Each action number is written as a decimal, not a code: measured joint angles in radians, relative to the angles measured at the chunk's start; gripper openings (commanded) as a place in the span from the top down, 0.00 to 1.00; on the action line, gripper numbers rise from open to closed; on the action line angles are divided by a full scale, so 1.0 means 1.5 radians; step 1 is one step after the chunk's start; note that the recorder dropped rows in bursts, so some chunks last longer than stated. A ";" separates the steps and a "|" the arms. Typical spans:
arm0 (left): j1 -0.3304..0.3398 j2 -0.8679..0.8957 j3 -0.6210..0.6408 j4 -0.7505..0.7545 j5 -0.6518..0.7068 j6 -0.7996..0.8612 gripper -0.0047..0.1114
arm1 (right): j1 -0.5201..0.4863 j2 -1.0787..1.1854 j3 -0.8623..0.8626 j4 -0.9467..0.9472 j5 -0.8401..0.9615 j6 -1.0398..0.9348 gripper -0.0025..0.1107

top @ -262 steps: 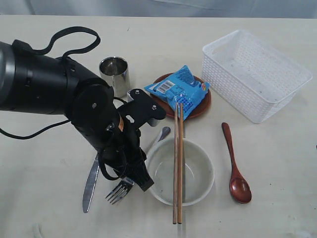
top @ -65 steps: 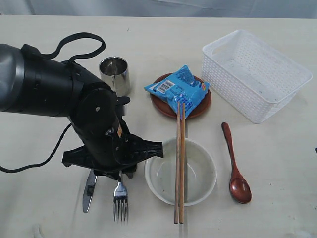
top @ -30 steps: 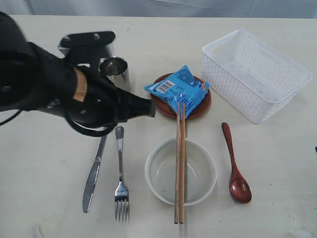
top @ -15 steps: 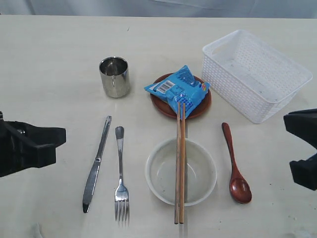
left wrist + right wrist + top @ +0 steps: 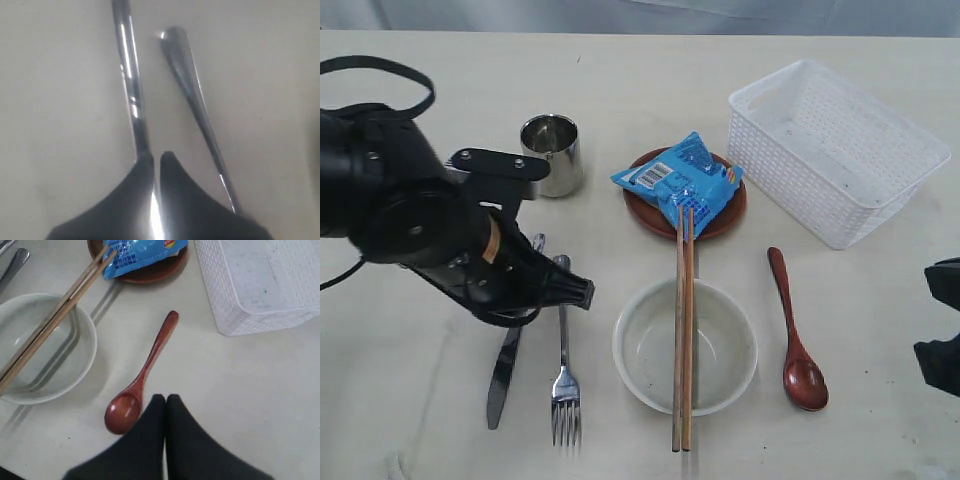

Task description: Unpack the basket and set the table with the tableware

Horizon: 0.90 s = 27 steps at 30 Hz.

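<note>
- Knife (image 5: 131,95): lies flat on the table (image 5: 880,400), handle running straight into the slit of the left pincer (image 5: 156,156); fork (image 5: 563,385) alongside, close but apart.
- Left pincer: sits low over the knife handle, fingers almost together with only a thin gap; cannot tell whether clamped on the steel or merely above it.
- Black arm (image 5: 420,215): covers the knife's middle and the top of the fork handle in the exterior view; steel cup (image 5: 558,145) upright just beyond.
- Bowl (image 5: 645,350): right of the fork, two chopsticks (image 5: 680,330) laid across its rim, far ends over the blue packet (image 5: 680,180) on the brown plate (image 5: 642,214).
- Wooden spoon (image 5: 792,330): right of the bowl, apart from it.
- Right pincer (image 5: 165,398): clenched tight, grasping nothing, hangs above bare table just beside the spoon's scoop.
- Basket (image 5: 790,165): stands on the table beyond the spoon, near the plate without touching.
</note>
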 measured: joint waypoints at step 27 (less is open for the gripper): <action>0.000 0.147 -0.094 0.000 -0.041 0.037 0.91 | 0.000 0.000 0.000 0.008 0.033 -0.007 0.98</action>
